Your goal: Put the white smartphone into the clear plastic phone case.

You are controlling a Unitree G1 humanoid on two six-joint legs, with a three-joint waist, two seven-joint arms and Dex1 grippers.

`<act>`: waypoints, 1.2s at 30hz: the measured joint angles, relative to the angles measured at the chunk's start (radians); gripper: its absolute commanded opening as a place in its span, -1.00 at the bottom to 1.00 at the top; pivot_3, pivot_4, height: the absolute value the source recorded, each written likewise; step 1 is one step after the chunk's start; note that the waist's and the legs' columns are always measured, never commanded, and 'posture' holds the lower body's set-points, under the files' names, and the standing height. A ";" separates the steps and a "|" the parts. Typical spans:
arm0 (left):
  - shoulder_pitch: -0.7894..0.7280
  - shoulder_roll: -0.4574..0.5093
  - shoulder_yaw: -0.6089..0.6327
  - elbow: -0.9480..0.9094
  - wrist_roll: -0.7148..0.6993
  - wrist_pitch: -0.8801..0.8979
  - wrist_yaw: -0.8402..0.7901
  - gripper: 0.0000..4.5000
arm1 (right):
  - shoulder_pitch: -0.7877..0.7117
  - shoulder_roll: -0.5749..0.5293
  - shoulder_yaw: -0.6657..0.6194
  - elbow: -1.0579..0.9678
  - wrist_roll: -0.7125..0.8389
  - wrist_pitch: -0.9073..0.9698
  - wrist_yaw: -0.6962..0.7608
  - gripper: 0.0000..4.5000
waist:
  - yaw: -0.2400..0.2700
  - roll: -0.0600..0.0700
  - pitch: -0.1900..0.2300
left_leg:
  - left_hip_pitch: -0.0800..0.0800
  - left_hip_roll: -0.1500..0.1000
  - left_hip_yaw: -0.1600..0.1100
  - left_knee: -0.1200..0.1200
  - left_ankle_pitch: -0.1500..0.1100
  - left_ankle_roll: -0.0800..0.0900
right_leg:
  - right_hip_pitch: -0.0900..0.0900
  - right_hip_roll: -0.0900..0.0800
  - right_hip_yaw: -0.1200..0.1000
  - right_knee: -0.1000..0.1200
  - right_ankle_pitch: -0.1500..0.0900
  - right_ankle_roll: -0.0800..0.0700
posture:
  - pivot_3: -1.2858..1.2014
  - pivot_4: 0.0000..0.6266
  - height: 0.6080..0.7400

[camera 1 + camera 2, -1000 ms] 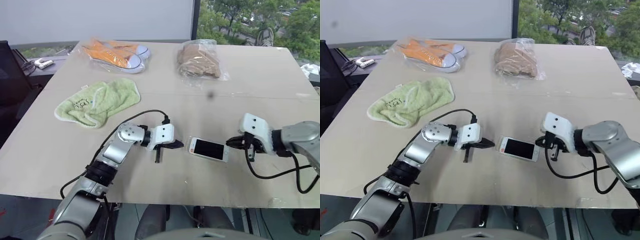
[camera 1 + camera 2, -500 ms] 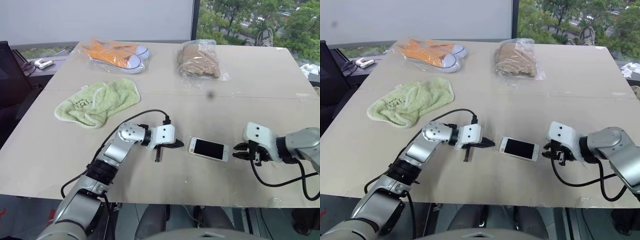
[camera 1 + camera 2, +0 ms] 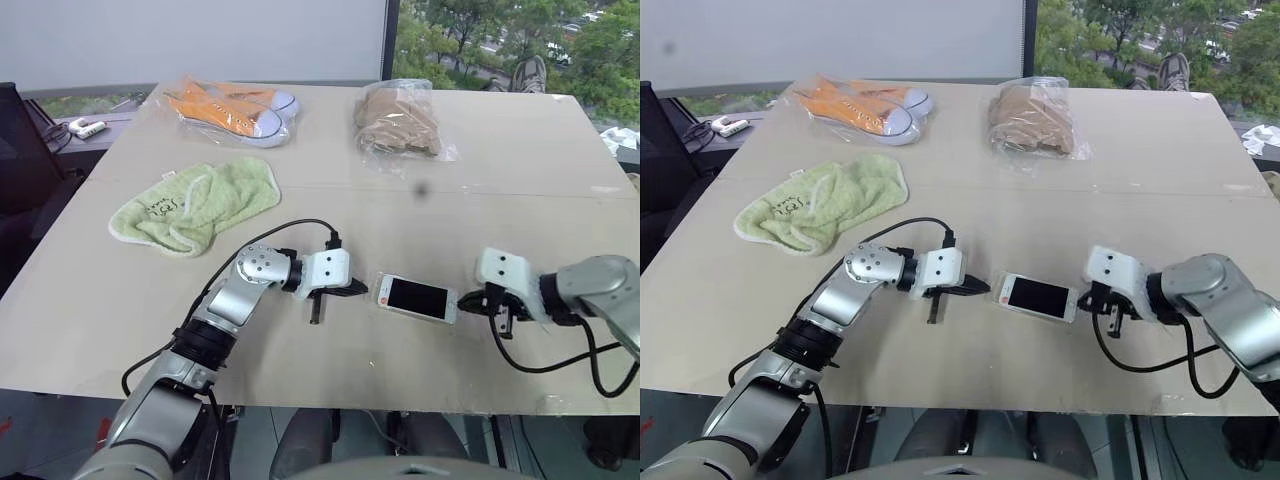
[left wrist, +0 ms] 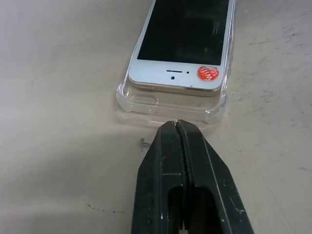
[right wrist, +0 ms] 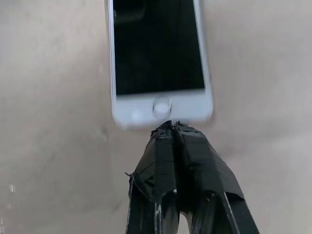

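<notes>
The left gripper [image 4: 178, 124] has its two black fingers pressed together with nothing between them, its tip just short of the near end of the clear plastic phone case [image 4: 146, 103], whose glossy rim and bumper corners stand out around the white smartphone [image 4: 183, 41]. The phone lies screen up inside that shell, the end with the speaker slot and a round orange sticker [image 4: 208, 73] facing this gripper; that end sits a little inside the case's end wall, so a strip of empty shell shows there. In the head views this gripper [image 3: 358, 289] sits left of centre in the lower half of the frame, pointing toward the right at the phone [image 3: 417, 298], which lies flat on the beige table [image 3: 300, 200] just below the middle. The right gripper [image 5: 171, 126] is likewise closed and empty, its tip at the phone's opposite end by the round home button; whether it touches the edge cannot be told. In the head view it [image 3: 478, 303] stands just right of the phone. Farther up the table, a green towel [image 3: 195, 205] lies at left, a bagged pair of orange sneakers [image 3: 232, 108] at upper left, and a bagged brown cloth [image 3: 400, 122] at upper centre.
</notes>
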 measured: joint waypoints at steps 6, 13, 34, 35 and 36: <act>0.001 -0.002 0.000 -0.005 0.000 0.009 0.001 -1.00 | -0.033 0.018 0.034 -0.006 -0.003 0.016 0.000 -0.98 | 0.001 0.000 0.000 | 0.000 0.000 0.000 0.000 0.000 0.000 | 0.000 0.000 0.000 0.000 0.000 0.000 | 0.03 -0.52 1.00; 0.001 -0.004 0.000 -0.006 0.001 0.011 0.003 -1.00 | -0.038 0.010 0.043 -0.008 -0.008 0.018 0.003 -0.98 | 0.001 0.000 0.000 | 0.000 0.000 0.000 0.000 0.000 0.000 | 0.000 0.000 0.000 0.000 0.000 0.000 | 0.03 -0.52 1.00; 0.012 -0.004 0.005 -0.016 0.001 0.011 0.004 -1.00 | -0.034 -0.007 0.064 -0.013 -0.027 0.033 0.000 -0.98 | 0.000 0.000 0.000 | 0.000 0.000 0.000 0.000 0.000 0.000 | 0.000 0.000 0.000 0.000 0.000 0.000 | 0.03 -0.52 1.00; 0.013 -0.004 0.006 -0.017 0.001 0.011 0.004 -1.00 | -0.037 -0.006 0.068 -0.013 -0.028 0.034 0.000 -0.98 | 0.000 0.000 0.000 | 0.000 0.000 0.000 0.000 0.000 0.000 | 0.000 0.000 0.000 0.000 0.000 0.000 | 0.03 -0.52 1.00; 0.014 -0.004 0.007 -0.020 0.001 0.013 0.005 -1.00 | -0.043 -0.002 0.072 -0.013 -0.029 0.038 0.000 -0.98 | 0.000 0.000 0.000 | 0.000 0.000 0.000 0.000 0.000 0.000 | 0.000 0.000 0.000 0.000 0.000 0.000 | 0.03 -0.52 1.00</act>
